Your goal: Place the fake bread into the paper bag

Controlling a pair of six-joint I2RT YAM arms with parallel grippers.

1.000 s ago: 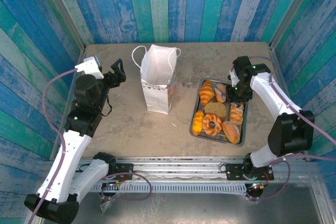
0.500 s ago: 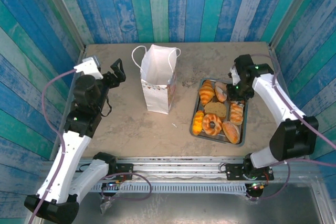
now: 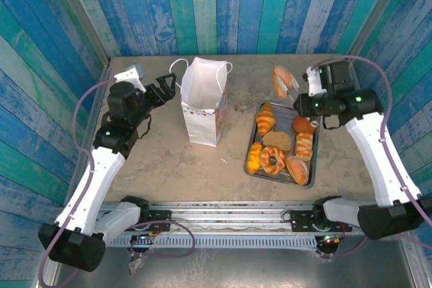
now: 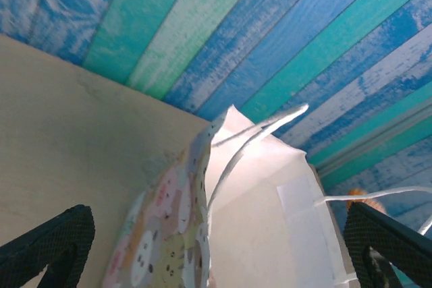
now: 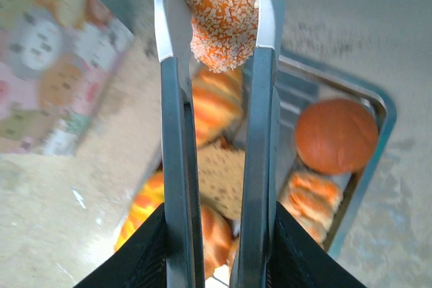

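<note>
- Blue, teal and pale green wall planks (image 3: 223, 5) are standing upright beyond my left pincer (image 3: 166, 87) and my right pincer (image 3: 302, 102).
- Matching side planks (image 3: 34, 99) are slanting away outside each pincer.
- A beige, stained tabletop (image 3: 162, 160) is lying beneath both pincers, catching bright, even light.
- A metal rail (image 3: 223, 217) is running along the table's near edge, behind my pincers.

A white paper bag with cord handles (image 3: 202, 102) stands on the beige tabletop (image 3: 162, 160), left of centre; the left gripper (image 3: 166, 88) is just to its left. A grey metal tray (image 3: 247, 164) lies to the bag's right, apart, carrying golden-brown toy pastries (image 3: 273, 160). Near its far edge, raised, an orange sprinkled toy bun (image 3: 281, 80) sits between the blades of the metal tongs (image 5: 174, 133).
</note>
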